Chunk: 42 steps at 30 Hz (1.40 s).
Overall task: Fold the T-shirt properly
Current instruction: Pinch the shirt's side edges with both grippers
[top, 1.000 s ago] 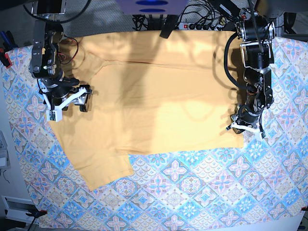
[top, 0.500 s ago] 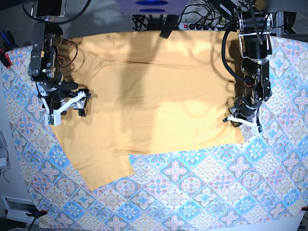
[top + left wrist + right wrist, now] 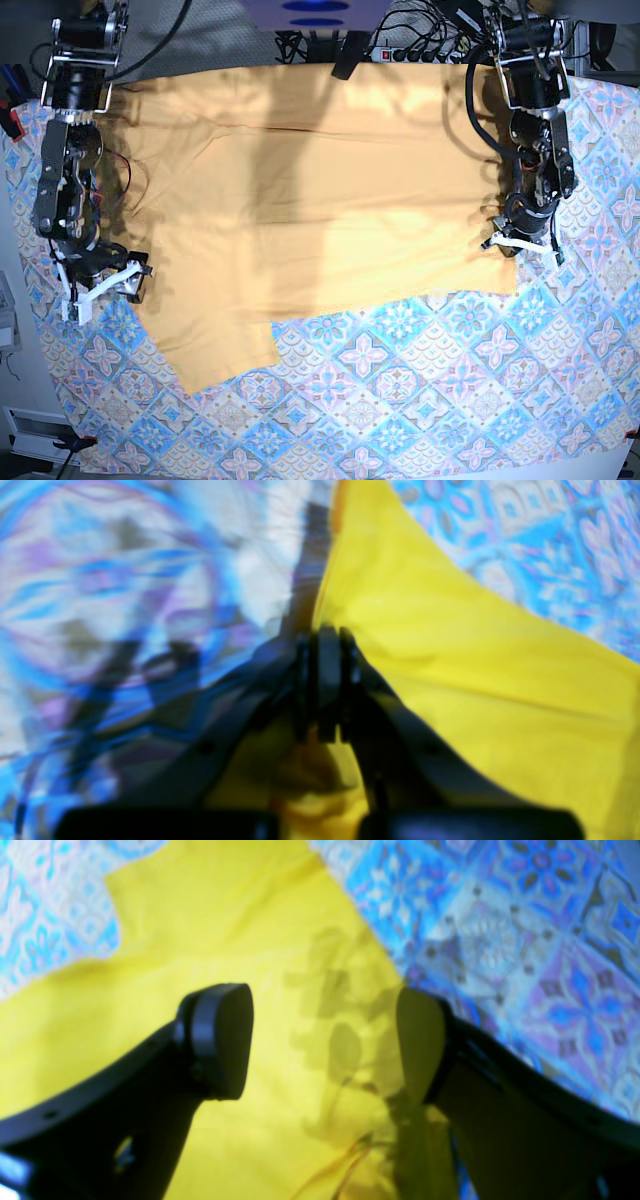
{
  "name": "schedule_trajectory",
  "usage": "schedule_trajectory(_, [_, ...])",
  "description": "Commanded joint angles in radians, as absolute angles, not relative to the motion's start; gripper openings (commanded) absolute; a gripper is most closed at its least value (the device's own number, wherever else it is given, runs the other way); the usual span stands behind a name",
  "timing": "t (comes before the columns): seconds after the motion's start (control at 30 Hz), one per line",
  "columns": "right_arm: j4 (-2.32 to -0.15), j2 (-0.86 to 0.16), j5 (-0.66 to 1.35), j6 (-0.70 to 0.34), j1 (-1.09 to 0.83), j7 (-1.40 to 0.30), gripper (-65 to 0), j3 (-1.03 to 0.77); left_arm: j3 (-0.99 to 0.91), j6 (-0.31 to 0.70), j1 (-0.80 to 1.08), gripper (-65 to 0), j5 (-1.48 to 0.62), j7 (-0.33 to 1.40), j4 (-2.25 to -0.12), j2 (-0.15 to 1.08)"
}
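1. Right now the T-shirt (image 3: 330, 190) lies spread across the far half of the tablecloth (image 3: 420, 400), its lower edge running roughly across the middle of the base view and one sleeve (image 3: 215, 350) poking out toward the near left.
2. Over on the right of the base view, the left gripper (image 3: 520, 243) sits at the shirt's right-hand edge, close to the bottom corner.
3. From the left wrist camera, that gripper (image 3: 324, 645) has its fingers pressed tight together, and yellow fabric (image 3: 475, 680) fans out from the pinch, with more cloth bunched just behind the tips. The picture is blurred, but the fabric clearly runs into the closed jaws.
4. Across on the left of the base view, the right gripper (image 3: 100, 285) is at the shirt's left edge, just above the sleeve.
5. From the right wrist camera, its gripper (image 3: 325, 1040) stands spread wide, one finger (image 3: 220, 1040) over the yellow cloth (image 3: 175, 965) and the other right at the line where shirt meets tablecloth (image 3: 525, 940).
6. Nothing sits between those spread fingers but flat fabric and their shadow.
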State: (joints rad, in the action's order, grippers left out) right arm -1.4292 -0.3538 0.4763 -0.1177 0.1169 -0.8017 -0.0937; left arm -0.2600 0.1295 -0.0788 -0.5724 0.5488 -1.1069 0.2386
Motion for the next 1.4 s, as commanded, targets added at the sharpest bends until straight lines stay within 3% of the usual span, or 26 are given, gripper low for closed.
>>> schedule_trajectory(0.0, [-1.405,-0.378,0.475,-0.140,0.160,-0.779,-21.9,-0.101,-0.260,0.143,-0.096,-65.0,-0.579,0.529,-1.136,0.246])
schedule_trajectory(0.23, [-1.162,-0.384,0.352,-0.166,0.294,-0.680,-22.2,0.005,-0.263,0.143,-0.087,-65.0,-0.584,0.529,-1.136,0.251])
schedule_trajectory(0.4, [-0.958,-0.384,0.222,-0.168,0.363,-0.510,-22.2,0.142,-0.263,0.143,-0.088,-65.0,-0.584,0.529,-1.136,0.248])
schedule_trajectory(0.63, [-0.668,-0.389,0.208,-0.170,0.464,-0.288,-22.2,0.199,-0.263,0.143,-0.088,-65.0,-0.584,0.529,-1.136,0.248])
schedule_trajectory(0.83, [-0.553,-0.389,0.193,-0.251,0.510,-0.186,-22.3,0.199,-0.263,0.143,-0.088,-65.0,-0.584,0.529,-1.136,0.248])
schedule_trajectory(1.37, [-0.341,-0.387,0.159,-0.255,0.538,0.013,-22.5,0.200,-0.263,0.143,-0.088,-65.0,-0.585,0.529,-1.136,0.245])
